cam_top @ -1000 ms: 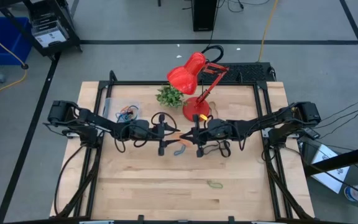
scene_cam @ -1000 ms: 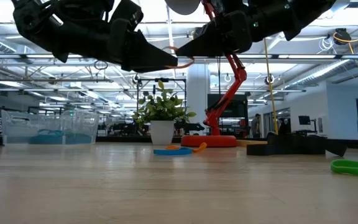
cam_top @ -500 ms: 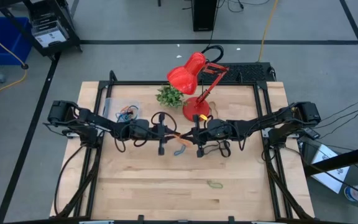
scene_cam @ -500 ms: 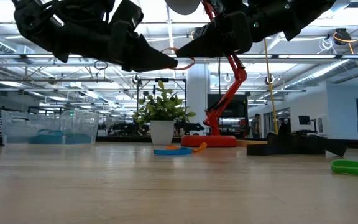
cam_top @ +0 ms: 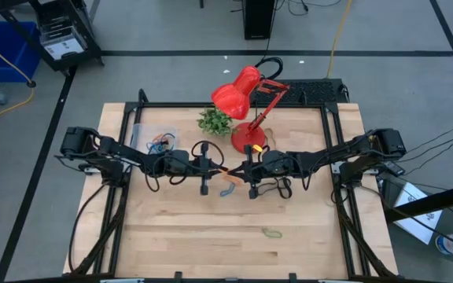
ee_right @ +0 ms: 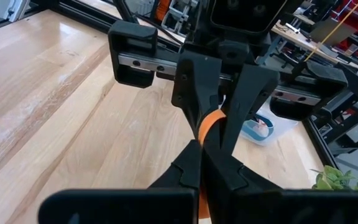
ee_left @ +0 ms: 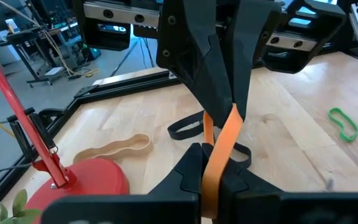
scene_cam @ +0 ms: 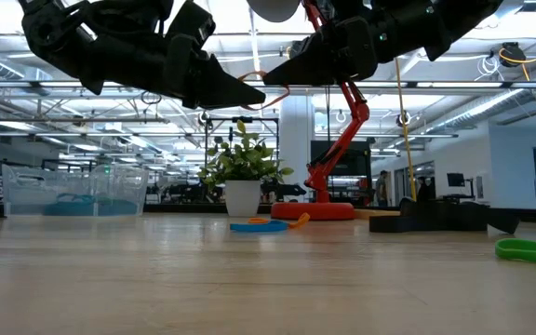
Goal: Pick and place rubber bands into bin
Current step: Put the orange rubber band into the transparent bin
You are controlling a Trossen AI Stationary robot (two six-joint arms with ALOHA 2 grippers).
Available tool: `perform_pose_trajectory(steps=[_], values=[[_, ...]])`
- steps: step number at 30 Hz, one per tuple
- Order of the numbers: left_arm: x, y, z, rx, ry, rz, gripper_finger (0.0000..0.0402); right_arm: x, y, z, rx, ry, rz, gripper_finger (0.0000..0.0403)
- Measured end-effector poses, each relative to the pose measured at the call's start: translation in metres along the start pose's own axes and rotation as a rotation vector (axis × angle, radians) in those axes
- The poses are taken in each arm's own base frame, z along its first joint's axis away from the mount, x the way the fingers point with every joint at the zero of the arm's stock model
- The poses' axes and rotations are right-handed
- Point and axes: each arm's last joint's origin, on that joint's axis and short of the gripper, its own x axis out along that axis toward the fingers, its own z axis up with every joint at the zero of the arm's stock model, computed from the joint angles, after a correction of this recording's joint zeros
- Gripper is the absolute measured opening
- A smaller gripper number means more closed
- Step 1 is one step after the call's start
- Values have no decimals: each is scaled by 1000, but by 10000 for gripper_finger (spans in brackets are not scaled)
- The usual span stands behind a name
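Note:
Above the table's middle, my left gripper (cam_top: 219, 168) and my right gripper (cam_top: 234, 168) meet tip to tip, both shut on one orange rubber band (ee_left: 219, 146). Under them a blue band (scene_cam: 257, 225) and an orange band (scene_cam: 291, 221) lie on the wood. A green band (cam_top: 271, 233) lies toward the near edge, and a tan band (ee_left: 114, 148) and a black band (ee_left: 184, 128) lie by the lamp's base. The clear bin (cam_top: 152, 140) stands at the far left with several bands inside. My left gripper pinches one end of the orange band (ee_left: 211, 167) between its two fingers, coming nearly level from the table's left. The band is lifted clear of the table. My right gripper pinches the band's other end (ee_right: 207, 132) between its two fingers, nearly level from the table's right. The band bows out in a slack loop around the meeting fingertips.
A red desk lamp (cam_top: 246, 102) and a small potted plant (cam_top: 215, 120) stand at the table's far middle, just behind the grippers. A black frame (cam_top: 333, 157) borders the tabletop. Bare wood lies toward the near edge around the green band.
My left gripper has shut on the orange band that my right gripper holds up. Both arms have kept their places, and the band stays clear of the table.

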Motion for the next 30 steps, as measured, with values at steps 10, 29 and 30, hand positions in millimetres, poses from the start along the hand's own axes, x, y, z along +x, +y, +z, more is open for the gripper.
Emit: perform_pose_trajectory(steps=[10, 29, 30], values=[[0, 0, -1, -1, 6, -2, 5, 0, 0, 0, 8, 0, 0, 0], [0, 0, -2, -2, 22, -4, 4, 0, 0, -2, 39, 33, -25, 140], [-2, 0, -2, -2, 35, 4, 5, 0, 0, -4, 37, 56, -44, 146]])
